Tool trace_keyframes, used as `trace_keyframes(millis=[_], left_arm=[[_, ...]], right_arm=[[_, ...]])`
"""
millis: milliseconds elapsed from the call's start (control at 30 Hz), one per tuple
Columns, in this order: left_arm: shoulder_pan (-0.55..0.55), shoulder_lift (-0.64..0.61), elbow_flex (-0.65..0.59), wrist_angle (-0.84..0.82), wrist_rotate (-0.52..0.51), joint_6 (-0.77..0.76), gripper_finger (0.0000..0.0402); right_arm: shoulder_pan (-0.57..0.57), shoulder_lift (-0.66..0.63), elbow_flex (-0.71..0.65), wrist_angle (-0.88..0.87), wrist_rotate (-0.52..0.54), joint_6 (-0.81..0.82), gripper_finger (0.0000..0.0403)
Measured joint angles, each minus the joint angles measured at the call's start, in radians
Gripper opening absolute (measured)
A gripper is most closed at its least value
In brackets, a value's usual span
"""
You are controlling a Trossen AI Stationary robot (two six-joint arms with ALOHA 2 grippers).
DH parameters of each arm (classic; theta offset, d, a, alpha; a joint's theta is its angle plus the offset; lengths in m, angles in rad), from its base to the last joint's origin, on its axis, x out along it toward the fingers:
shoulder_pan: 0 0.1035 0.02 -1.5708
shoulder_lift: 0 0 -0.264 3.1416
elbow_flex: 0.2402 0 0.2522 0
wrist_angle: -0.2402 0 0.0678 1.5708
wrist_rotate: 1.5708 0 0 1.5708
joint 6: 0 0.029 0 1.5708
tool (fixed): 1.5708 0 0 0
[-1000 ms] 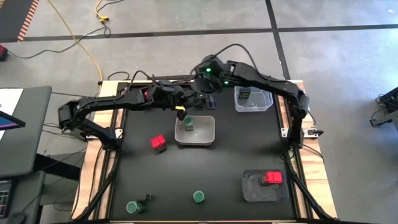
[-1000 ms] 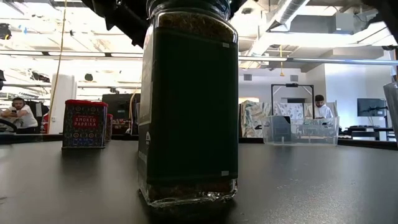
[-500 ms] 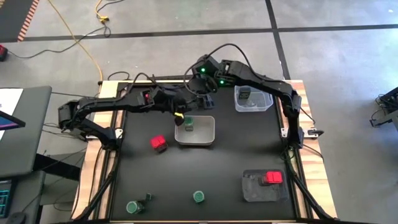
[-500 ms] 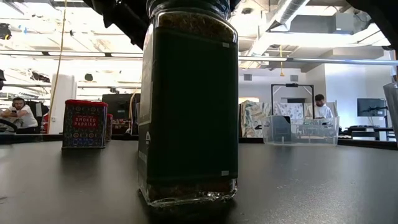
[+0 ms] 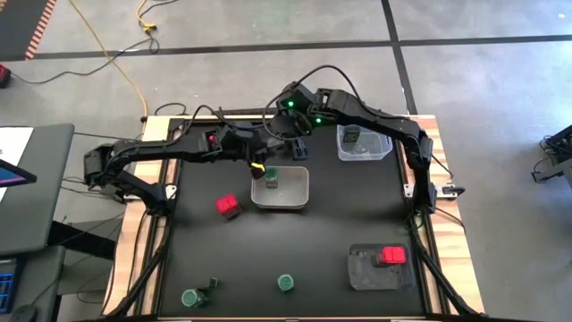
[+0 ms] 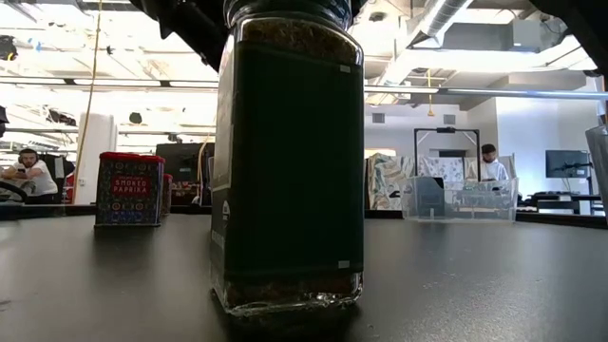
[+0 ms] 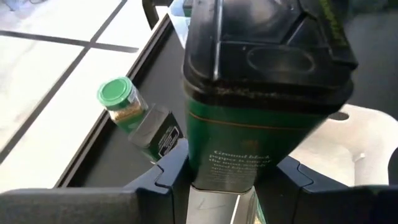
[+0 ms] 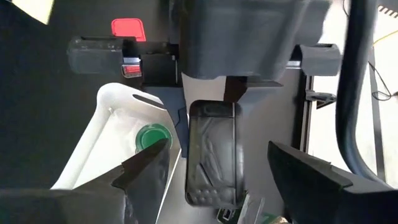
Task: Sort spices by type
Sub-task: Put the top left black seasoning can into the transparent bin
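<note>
— Black tabletop, high view: where are the grippers?
— Left gripper (image 5: 260, 164) and right gripper (image 5: 288, 136) meet above the white tray (image 5: 299, 190).
— Low view?
— Green spice jar (image 6: 288, 161) up close; red paprika box (image 6: 130, 189) behind.
— Wrists?
— Left clamps the dark tin (image 7: 261, 93); right fingers (image 8: 147, 163) spread wide, holding nothing.
</note>
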Motion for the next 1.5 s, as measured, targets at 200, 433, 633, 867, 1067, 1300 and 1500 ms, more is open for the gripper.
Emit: trace_keyframes(millis=[200,433,633,867,1067,1300,1500], left_arm=[[0.000,0.000,0.034,0.002,-0.001,0.000,0.0133],[0.000,0.000,0.034,-0.004,-0.001,-0.007,0.0133],[0.000,0.000,0.034,-0.019,-0.002,-0.014,0.0133],[0.000,0.000,0.034,-0.015,-0.002,-0.027,0.0133],[0.000,0.000,0.034,-0.014,-0.002,-0.028,0.0133],[0.000,0.001,0.034,-0.003,-0.001,-0.027,0.0133],[0.000,0.002,0.034,-0.005,0.001,-0.058,0.0133]], right_arm=[[0.003,0.000,0.000,0.009,0.000,0.000,0.0301],[0.003,0.000,-0.001,0.008,0.001,0.000,0.0285],[0.003,0.000,-0.001,0.007,0.001,0.000,0.0257],[0.003,0.000,-0.001,0.008,0.002,0.000,0.0206],[0.003,0.000,-0.001,0.008,0.004,0.001,0.0161],[0.002,0.000,-0.001,0.006,0.005,0.001,0.0166],[-0.001,0.000,-0.001,0.005,0.004,0.001,0.0163]])
